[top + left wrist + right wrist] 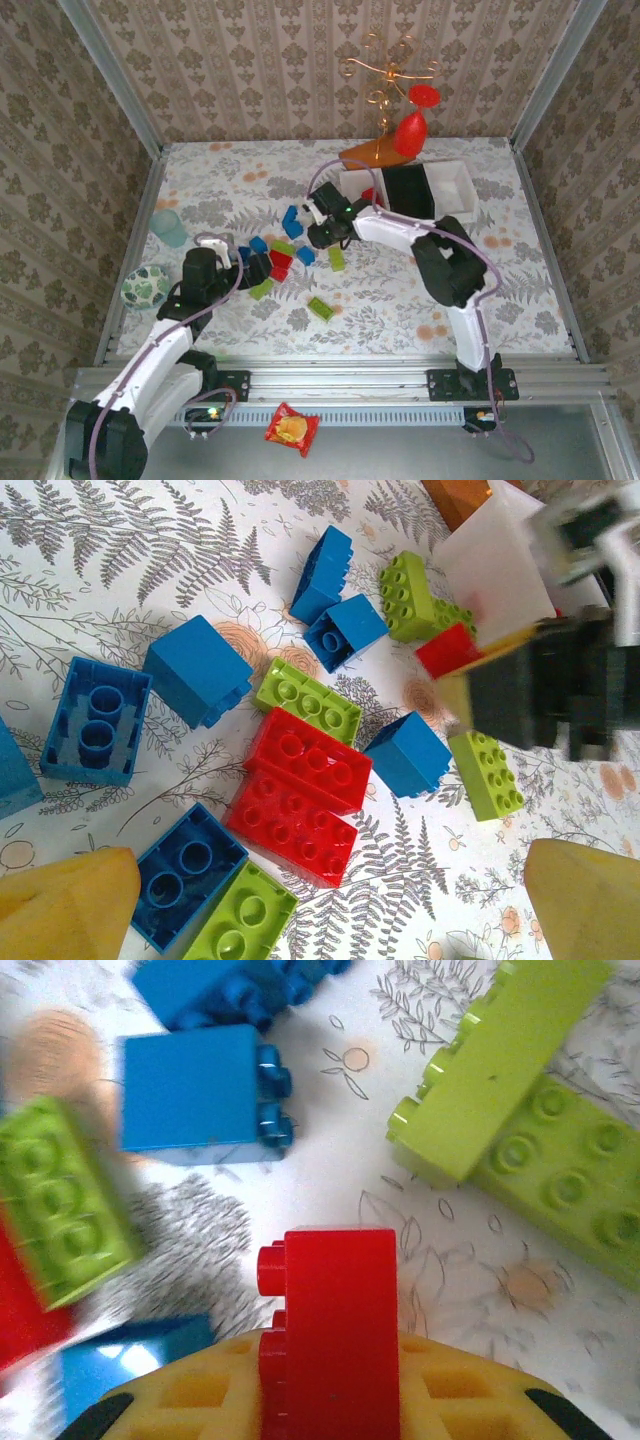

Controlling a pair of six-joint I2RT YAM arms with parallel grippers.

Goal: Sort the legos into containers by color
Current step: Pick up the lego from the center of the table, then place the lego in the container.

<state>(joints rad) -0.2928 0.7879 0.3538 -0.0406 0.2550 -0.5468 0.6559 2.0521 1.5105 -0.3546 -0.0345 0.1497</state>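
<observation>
the right claw (318, 234) was clamped on a red lego (335, 1325). the brick stood on end against the claw's yellow pad (180, 1400), over the fern-print table (330, 1160); whether it touched the table could not be told. beyond it lay a blue lego (195, 1095) on its side, with lime green legos (545, 1155) to the right.

from above, the right claw sat over the scatter of legos (283, 255) left of centre. it was near the three containers (412, 190) at the back, which stood in a row, white, black, white, side by side. a red piece (372, 195) showed inside the left white one.

the left claw (257, 268) stood wide, holding nothing, at the pile's left edge. its yellow fingertips (65, 905) straddled red, blue and green bricks. one green lego (320, 308) lay apart, nearer the arms.
</observation>
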